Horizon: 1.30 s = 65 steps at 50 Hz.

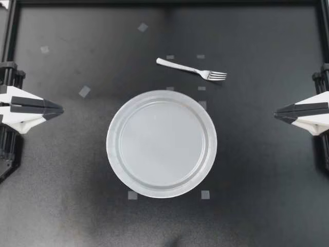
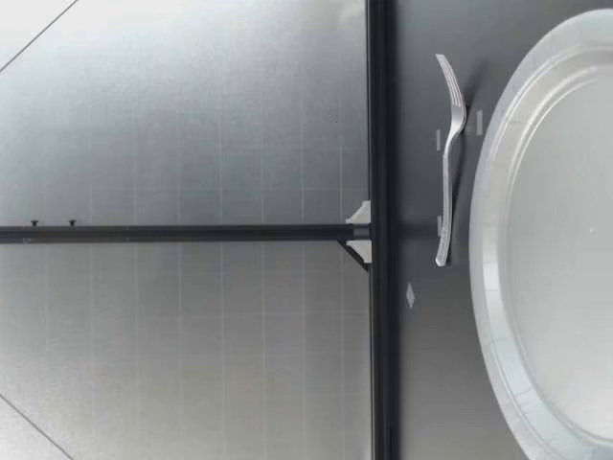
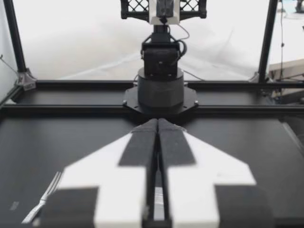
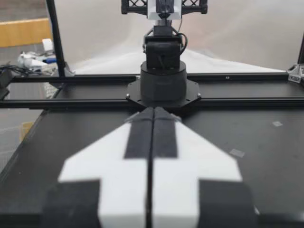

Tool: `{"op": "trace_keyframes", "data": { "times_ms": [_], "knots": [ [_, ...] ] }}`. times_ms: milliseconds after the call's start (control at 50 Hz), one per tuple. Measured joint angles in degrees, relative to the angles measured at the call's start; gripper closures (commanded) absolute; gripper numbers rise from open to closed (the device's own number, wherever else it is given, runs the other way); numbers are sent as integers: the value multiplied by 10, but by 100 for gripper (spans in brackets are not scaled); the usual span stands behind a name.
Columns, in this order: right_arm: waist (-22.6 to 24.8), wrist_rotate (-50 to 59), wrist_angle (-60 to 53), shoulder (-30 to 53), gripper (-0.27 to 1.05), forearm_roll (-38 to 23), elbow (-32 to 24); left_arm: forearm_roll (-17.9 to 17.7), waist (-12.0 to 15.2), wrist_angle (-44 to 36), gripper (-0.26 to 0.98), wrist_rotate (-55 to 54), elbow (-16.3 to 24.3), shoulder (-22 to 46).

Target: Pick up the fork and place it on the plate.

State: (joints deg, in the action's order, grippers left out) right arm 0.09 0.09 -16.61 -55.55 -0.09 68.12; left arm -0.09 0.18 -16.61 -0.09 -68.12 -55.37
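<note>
Both grippers are clenched on nothing: my left gripper (image 1: pixel 60 109) and my right gripper (image 1: pixel 276 112) hover at opposite side edges of the bench (image 1: pixel 61 200), well apart from everything. The fork (image 1: pixel 191 68) lies flat between the plate (image 1: pixel 114 154) and the bench edge farthest from the low camera. It is near the rim but not touching it, with its tines toward my right arm's side.

The main risk, as I judge it, is the grasp. The fork is thin and lies flush on a hard surface, so fingers that come down too shallow would close on air, and too deep they would scrape the bench. A pinch near one end could let it swing or drop. A clumsy approach might skid it, or knock the plate, which looks light. Released across the raised rim, it could slide back off.

The bench is matte black, dotted with small pale tape squares (image 1: pixel 84 91) and bounded by black frame rails (image 1: pixel 164 2). Pale walls stand behind, and past one rail some clutter (image 4: pixel 28 59) shows.
</note>
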Motion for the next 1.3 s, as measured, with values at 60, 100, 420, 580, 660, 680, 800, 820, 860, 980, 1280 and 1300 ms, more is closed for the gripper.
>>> {"op": "trace_keyframes", "data": {
  "times_ms": [60, 100, 420, 580, 660, 680, 800, 820, 860, 980, 1280, 1300],
  "knots": [
    [0, -1, -4, -1, 84, 0, 8, -4, 4, -2, 77, -4, -9, -11],
    [0, -1, -5, -3, 87, 0, 15, -10, 9, -2, 79, -10, -12, -27],
    [-92, 21, 161, 6, 86, 60, -66, -87, 18, 123, 79, -18, 49, -27],
    [-185, 17, 305, 56, 77, 61, -149, -86, 36, 189, 73, -13, 83, -8],
    [-196, 16, 319, 71, 59, 61, -167, -86, 37, 191, 60, -11, 84, -8],
    [-196, 15, 322, 75, 55, 61, -171, -86, 36, 191, 56, -10, 84, -9],
    [-196, 16, 352, 103, 22, 60, -196, -86, 37, 183, 16, -7, 76, -15],
    [-196, 17, 359, 111, 18, 59, -199, -86, 37, 182, 10, -7, 76, -15],
    [-196, 18, 378, 130, 16, 56, -208, -86, 37, 178, -2, -8, 73, -15],
    [-197, 17, 439, 210, 21, 49, -249, -85, 37, 171, -3, -7, 68, -15],
    [-220, 16, 513, 431, 25, 18, -381, -87, 37, 167, 7, -20, 35, -14],
    [-221, 16, 512, 436, 25, 18, -384, -87, 37, 166, 7, -22, 33, -14]
  ]
}}
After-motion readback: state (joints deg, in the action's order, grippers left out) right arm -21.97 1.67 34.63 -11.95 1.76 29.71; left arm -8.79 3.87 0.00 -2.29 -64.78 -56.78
